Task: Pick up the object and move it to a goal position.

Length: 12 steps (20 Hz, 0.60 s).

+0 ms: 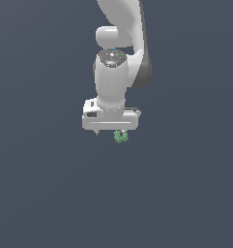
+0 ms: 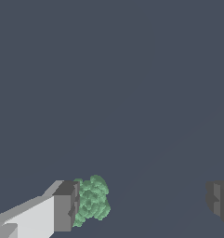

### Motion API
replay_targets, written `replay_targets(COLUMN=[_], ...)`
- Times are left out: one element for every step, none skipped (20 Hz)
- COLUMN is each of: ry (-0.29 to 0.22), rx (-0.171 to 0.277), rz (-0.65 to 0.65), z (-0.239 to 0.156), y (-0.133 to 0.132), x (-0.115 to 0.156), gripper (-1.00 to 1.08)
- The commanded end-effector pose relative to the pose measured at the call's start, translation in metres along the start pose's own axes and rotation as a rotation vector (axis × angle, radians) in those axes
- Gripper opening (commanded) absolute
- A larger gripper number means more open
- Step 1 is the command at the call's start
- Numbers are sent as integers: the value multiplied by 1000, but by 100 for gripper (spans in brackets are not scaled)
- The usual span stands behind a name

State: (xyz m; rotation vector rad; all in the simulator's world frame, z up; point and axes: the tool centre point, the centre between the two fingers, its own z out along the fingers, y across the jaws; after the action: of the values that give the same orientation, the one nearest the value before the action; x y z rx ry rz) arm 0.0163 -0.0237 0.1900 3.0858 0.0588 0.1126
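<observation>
- Exterior view: my white arm [image 1: 119, 53] comes down from 12 o'clock and ends in my pincer [image 1: 117, 131], just above frame centre.
- Green bumpy lump [image 1: 120, 137] pokes out right under the pincer body, at about 6 o'clock of it, a touch toward the exterior view's right of the body's middle.
- Lump is far narrower than the pincer body; only its lower part shows there, the top is hidden behind the white housing.
- Wrist view: pincer [image 2: 141, 202] spread wide, one dark pad [image 2: 67, 207] on its white finger at about 7 o'clock of the frame, the other pad [image 2: 220, 201] at about 4 o'clock, a big gap between them.
- Lump [image 2: 91, 201] sits inside that gap, pressed up against the first pad, touching it or all but; can't tell for certain.
- Lump is well apart from the second pad, with most of the gap bare between them.
- So lump lies off-centre between my fingers, hugging one side; nothing clamped, pincer has no two-sided hold on it.
- Whether the lump rests on the ground or hangs off the pad: can't tell, the dark grey-blue ground [image 1: 50, 193] is flat and featureless in both views.
</observation>
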Motion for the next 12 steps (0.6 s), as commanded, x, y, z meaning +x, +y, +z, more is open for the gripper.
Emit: replay_targets(ry=[-2, -4, -6, -8, -10, -13, -16, -20, -23, -28, -32, -37], rx=[2, 3, 5, 7, 9, 12, 15, 18, 21, 25, 29, 33], rz=[-5, -7, -10, -14, -18, -22, -27, -32, -38, -45, -51, -58], z=[3, 6, 8, 12, 15, 19, 24, 29, 34, 40, 46, 52], y=[-3, -4, -5, -7, -10, -12, -15, -18, -22, -25, -29, -33], x=[-2, -4, -6, -9, -12, -15, -19, -23, -28, -33, -39, -45], gripper=[100, 100, 100, 100, 100, 100, 100, 100, 100, 100, 100, 100])
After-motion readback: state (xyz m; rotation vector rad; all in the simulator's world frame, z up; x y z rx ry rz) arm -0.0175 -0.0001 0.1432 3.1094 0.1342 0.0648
